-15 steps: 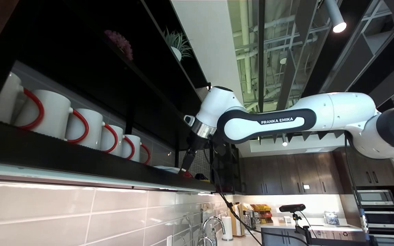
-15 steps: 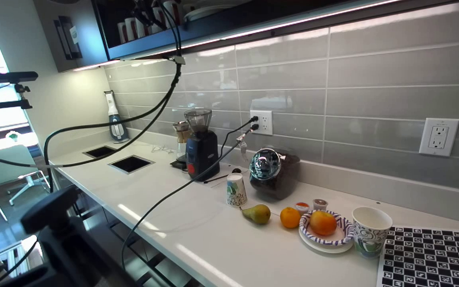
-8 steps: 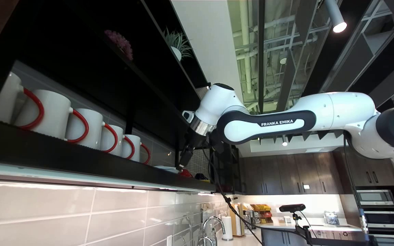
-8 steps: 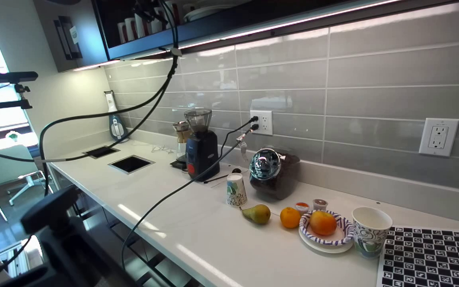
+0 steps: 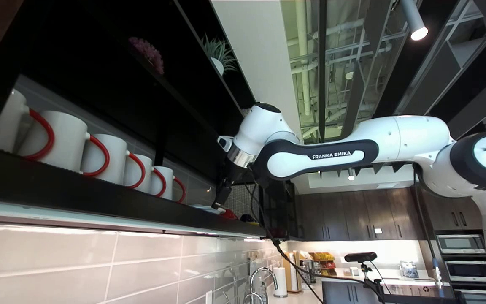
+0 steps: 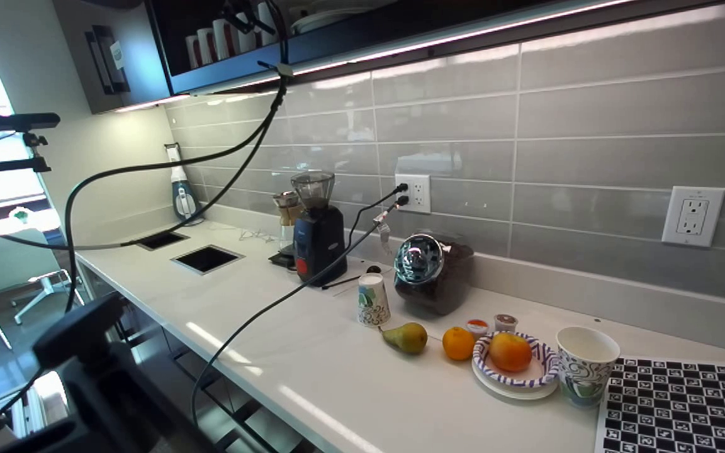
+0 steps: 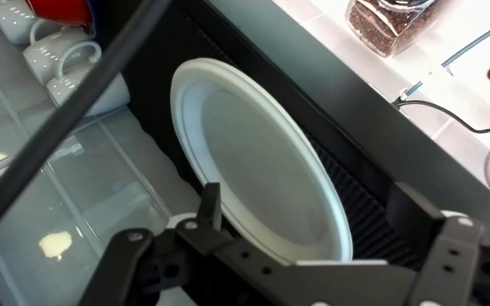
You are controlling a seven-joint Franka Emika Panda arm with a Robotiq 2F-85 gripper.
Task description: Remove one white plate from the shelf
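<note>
In the wrist view the white plate [image 7: 266, 157] lies face up on the black shelf [image 7: 368, 144], its near end cut off by the gripper's body. My gripper [image 7: 313, 206] has its jaws spread wide. One fingertip overlaps the plate's rim in that view, while the opposite one stands off beyond the plate, by the shelf's front lip. Whether either touches the plate I cannot tell. Nothing is held. An exterior view shows the plate [image 5: 203, 207] almost edge-on, the gripper [image 5: 217, 206] angled down at its far end. Dark and small, the gripper [image 6: 249, 22] also shows against the mugs.
White mugs with red handles [image 5: 63, 139] line the same tier. A red object [image 5: 228, 214] sits just past the plate. The upper shelf boards [image 5: 184, 105] overhang the gripper. A black cable [image 7: 70, 110] crosses the wrist view. Below is a counter [image 6: 312, 377] with fruit and cups.
The arm has shifted along the shelf toward the mugs in an exterior view, its fingertips rising slightly and moving over the plate's end. The hanging cables swung. The plate has not visibly moved.
</note>
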